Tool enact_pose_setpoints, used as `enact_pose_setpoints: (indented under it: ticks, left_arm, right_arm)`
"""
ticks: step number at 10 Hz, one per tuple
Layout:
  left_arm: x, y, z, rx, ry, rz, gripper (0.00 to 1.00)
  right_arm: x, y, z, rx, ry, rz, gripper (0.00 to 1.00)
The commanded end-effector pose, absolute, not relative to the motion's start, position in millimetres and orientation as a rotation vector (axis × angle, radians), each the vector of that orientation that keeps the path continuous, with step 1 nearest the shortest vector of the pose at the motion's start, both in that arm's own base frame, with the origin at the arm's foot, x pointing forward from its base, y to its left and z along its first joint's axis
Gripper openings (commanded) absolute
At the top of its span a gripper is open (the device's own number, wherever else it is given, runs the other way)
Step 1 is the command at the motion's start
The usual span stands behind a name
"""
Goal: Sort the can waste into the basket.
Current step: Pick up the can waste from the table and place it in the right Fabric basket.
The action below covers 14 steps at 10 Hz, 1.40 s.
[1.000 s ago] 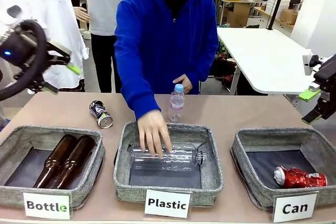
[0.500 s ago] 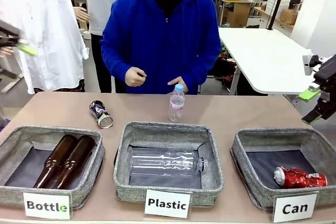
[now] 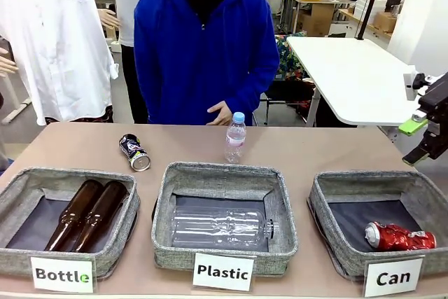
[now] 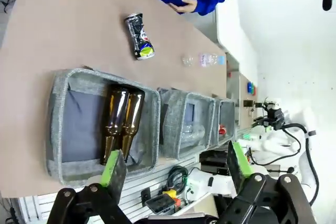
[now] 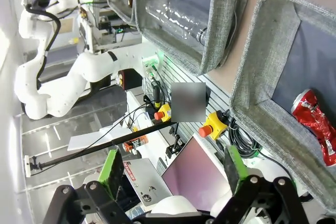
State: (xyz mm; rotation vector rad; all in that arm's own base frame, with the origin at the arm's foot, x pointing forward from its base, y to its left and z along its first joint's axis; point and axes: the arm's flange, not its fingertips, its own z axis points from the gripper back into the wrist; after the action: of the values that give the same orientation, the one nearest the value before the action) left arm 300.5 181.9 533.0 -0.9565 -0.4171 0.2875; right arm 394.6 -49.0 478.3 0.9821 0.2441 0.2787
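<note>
A crushed dark blue-black can [image 3: 134, 152] lies on its side on the bare table behind the "Bottle" basket, also seen from the left wrist as the dark can [image 4: 139, 36]. A crushed red can [image 3: 399, 236] lies inside the grey "Can" basket [image 3: 378, 180] at the front right. My right gripper [image 3: 414, 143] hangs open and empty at the right edge, above and behind that basket. From the right wrist, the open right gripper [image 5: 172, 167] looks down on the basket rim [image 5: 252, 77] and red can [image 5: 316, 124]. My left gripper [image 4: 176, 163] is open and empty, high off the table's left end.
The "Bottle" basket [image 3: 21, 180] holds two brown bottles [image 3: 87, 213]. The "Plastic" basket [image 3: 164, 194] holds a clear bottle [image 3: 220, 227] lying flat. A small clear bottle [image 3: 235, 138] stands upright behind it. A person in a blue hoodie stands at the far edge, one hand [image 3: 222, 113] near the table.
The person let go of the clear bottle in the "Plastic" basket and drew the hand back. My left arm swung left, out of the front view. The right arm stayed still.
</note>
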Motion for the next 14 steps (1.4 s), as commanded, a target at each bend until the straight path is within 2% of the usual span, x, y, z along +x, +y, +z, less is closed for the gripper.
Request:
enact_pose_setpoints:
  ticks: [1, 4, 7, 9, 10, 12, 13, 14]
  left_arm:
    - [311.4, 150.6, 541.1, -0.931, -0.43, 0.239, 1.0]
    - [369.4, 61.2, 560.8, -0.658, -0.326, 0.196, 1.0]
    - [431.3, -37.2, 540.7, -0.4, -0.232, 0.159, 1.0]
    - [460.7, -100.6, 525.7, -0.222, -0.243, 0.11, 1.0]
    - [474.0, -124.7, 518.9, -0.142, -0.307, 0.097, 1.0]
    - [494.8, -158.6, 492.4, -0.083, -0.258, -0.027, 1.0]
    - [503.5, -162.5, 485.5, -0.109, -0.241, 0.009, 1.0]
    - [479.9, -154.3, 494.7, -0.121, -0.274, -0.006, 1.0]
  right_arm:
    - [394.4, -50.6, 478.1, 0.971, 0.227, 0.294, 1.0]
    - [394.4, -50.6, 478.1, 0.971, 0.227, 0.294, 1.0]
    - [394.4, -50.6, 478.1, 0.971, 0.227, 0.294, 1.0]
    - [394.4, -50.6, 478.1, 0.971, 0.227, 0.294, 1.0]
    - [394.4, -50.6, 478.1, 0.971, 0.227, 0.294, 1.0]
    - [394.4, -50.6, 478.1, 0.971, 0.227, 0.294, 1.0]
    - [394.4, -50.6, 478.1, 0.971, 0.227, 0.294, 1.0]
    - [394.4, -50.6, 478.1, 0.971, 0.227, 0.294, 1.0]
